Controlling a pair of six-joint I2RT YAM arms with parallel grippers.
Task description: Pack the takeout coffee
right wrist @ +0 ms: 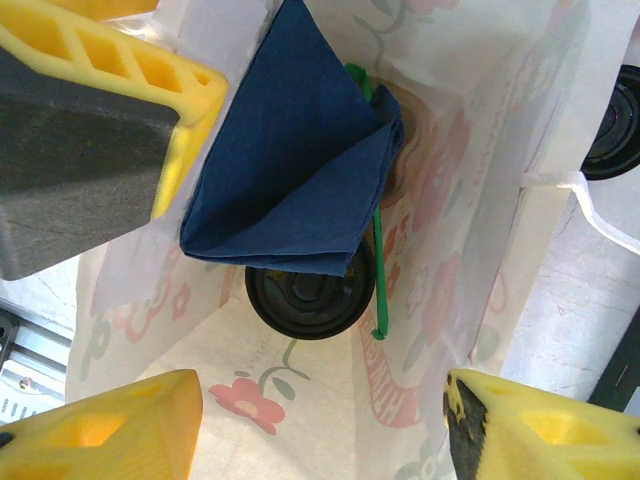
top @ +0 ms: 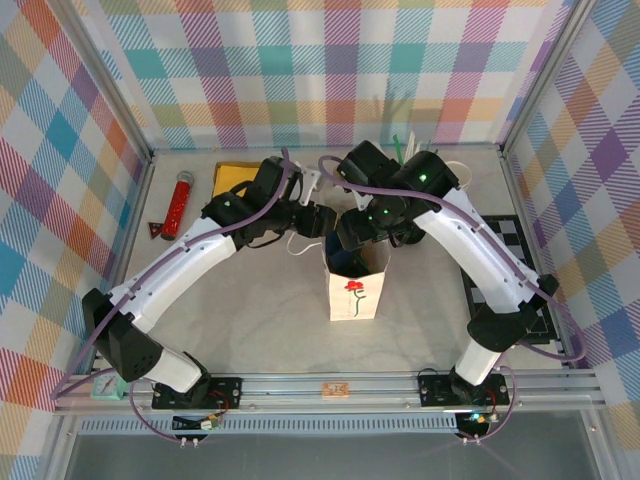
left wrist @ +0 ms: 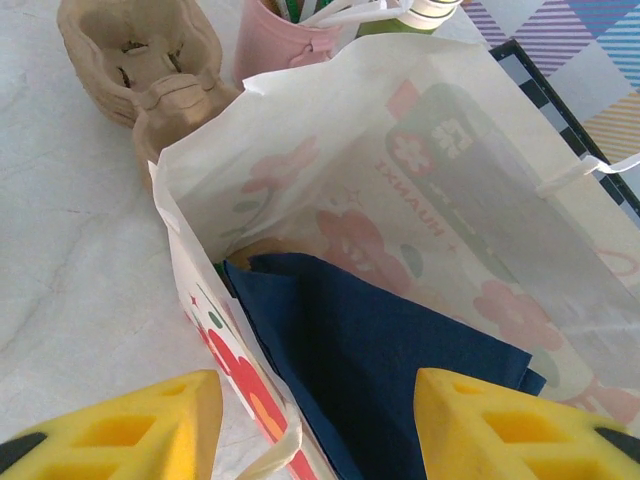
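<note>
The takeout coffee (right wrist: 310, 300) is being seen at the bottom of the white paper bag (right wrist: 470, 200), its black lid partly covered by a navy napkin (right wrist: 290, 160). The left gripper (left wrist: 320, 435) and right gripper (right wrist: 320, 430) are being held over the bag's mouth, jaws apart, nothing clamped.

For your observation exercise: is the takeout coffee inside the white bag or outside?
Inside: the takeout coffee, lid up, sits low in the white bag, partly under a navy napkin.
</note>
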